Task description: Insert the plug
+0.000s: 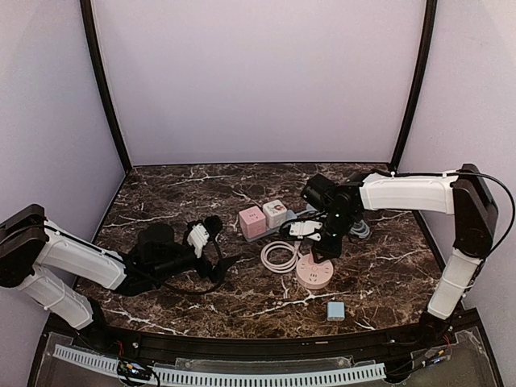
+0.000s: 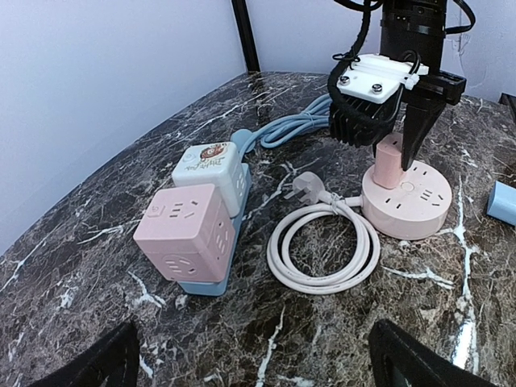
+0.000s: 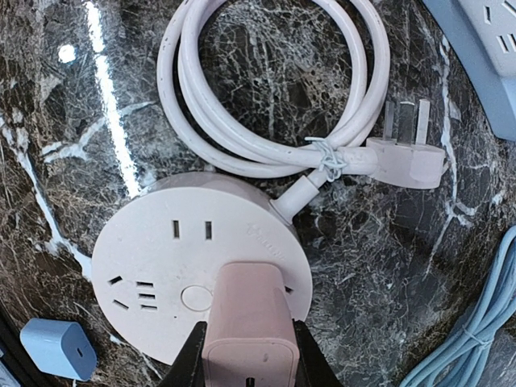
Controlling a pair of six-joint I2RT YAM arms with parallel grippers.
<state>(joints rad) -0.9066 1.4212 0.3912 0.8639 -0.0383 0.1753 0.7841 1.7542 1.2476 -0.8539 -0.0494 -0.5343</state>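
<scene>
My right gripper (image 1: 324, 242) is shut on a pink plug adapter (image 3: 248, 322) and holds it upright over the round pink socket hub (image 3: 153, 266). In the left wrist view the plug (image 2: 389, 159) stands at the hub's (image 2: 411, 201) far-left part, its lower end at the top face. The prongs are hidden. The hub (image 1: 314, 272) lies on the marble table right of centre. My left gripper (image 1: 219, 242) is open and empty, low over the table to the left, its fingers (image 2: 109, 363) spread wide apart.
A pink cube socket (image 1: 252, 222) and a white cube socket (image 1: 275, 213) sit on a blue strip (image 2: 193, 284) behind the hub's coiled white cord (image 1: 279, 256) and its loose plug (image 3: 407, 160). A small blue adapter (image 1: 335, 310) lies near the front. A blue cable (image 2: 290, 127) runs back right.
</scene>
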